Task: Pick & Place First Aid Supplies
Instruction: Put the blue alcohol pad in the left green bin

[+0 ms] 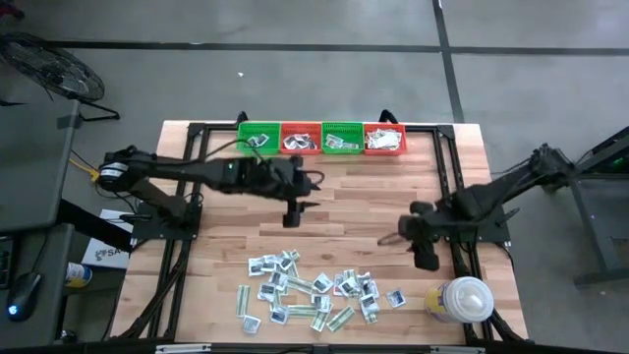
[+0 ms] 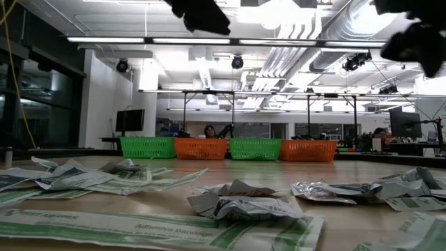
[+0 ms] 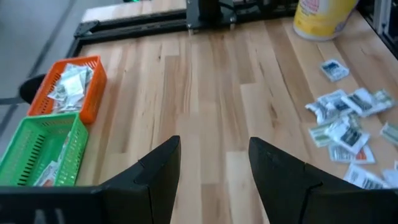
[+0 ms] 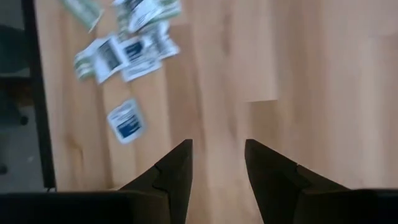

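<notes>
Lying loose on the bare wood, the first aid supplies (image 1: 313,292) form a scattered heap of small white squares and pale-green strips at the near edge of the table (image 1: 354,206), below and between both pincers. The right gripper (image 4: 217,158) hangs above the boards with its jaws parted and nothing between them; the nearest stray packet (image 4: 126,120) sits apart from the heap, just off to one side of its fingers. The left gripper (image 3: 214,155) hovers farther back, jaws wide and empty, between the heap and the row of baskets (image 1: 321,138), which already hold packets.

Judgement: the step in hand is the next pick. It is best done on an isolated packet, not the overlapped middle. Fingers should straddle one flat edge and descend squarely. The white lidded container (image 1: 460,299) stands near the right arm and should be avoided.
</notes>
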Action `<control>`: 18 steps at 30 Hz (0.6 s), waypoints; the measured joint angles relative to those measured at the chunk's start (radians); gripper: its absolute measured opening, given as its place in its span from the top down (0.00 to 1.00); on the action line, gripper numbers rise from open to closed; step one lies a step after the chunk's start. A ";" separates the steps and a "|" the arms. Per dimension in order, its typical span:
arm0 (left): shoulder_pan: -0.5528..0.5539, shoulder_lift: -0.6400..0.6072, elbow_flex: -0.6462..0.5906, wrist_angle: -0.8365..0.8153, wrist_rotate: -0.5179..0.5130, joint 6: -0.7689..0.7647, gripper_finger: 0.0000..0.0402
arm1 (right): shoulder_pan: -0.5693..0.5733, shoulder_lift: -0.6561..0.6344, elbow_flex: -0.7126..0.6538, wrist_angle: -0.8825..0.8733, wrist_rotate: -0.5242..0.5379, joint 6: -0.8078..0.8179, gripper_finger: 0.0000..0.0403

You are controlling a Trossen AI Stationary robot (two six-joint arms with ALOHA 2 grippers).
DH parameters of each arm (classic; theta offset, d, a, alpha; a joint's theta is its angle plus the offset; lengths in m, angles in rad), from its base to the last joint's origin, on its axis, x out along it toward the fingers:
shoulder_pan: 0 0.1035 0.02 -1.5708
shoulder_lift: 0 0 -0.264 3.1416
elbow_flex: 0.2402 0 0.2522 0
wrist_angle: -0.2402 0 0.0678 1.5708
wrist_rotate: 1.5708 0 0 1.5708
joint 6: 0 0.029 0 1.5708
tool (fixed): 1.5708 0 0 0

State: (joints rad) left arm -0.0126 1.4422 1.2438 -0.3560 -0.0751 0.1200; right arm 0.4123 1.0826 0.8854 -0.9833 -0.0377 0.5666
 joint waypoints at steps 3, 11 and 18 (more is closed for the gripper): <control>-0.069 0.000 0.000 0.008 -0.096 -0.048 0.54 | 0.081 0.006 -0.077 0.126 -0.004 0.057 0.65; -0.192 0.000 0.000 0.011 -0.249 -0.157 0.54 | 0.207 0.050 -0.261 0.453 0.000 0.173 0.65; -0.233 0.000 0.000 0.011 -0.281 -0.202 0.54 | 0.243 0.127 -0.329 0.647 -0.048 0.195 0.65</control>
State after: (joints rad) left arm -0.2457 1.4422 1.2438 -0.3454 -0.3559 -0.0819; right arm 0.6551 1.2095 0.5568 -0.3364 -0.0856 0.7616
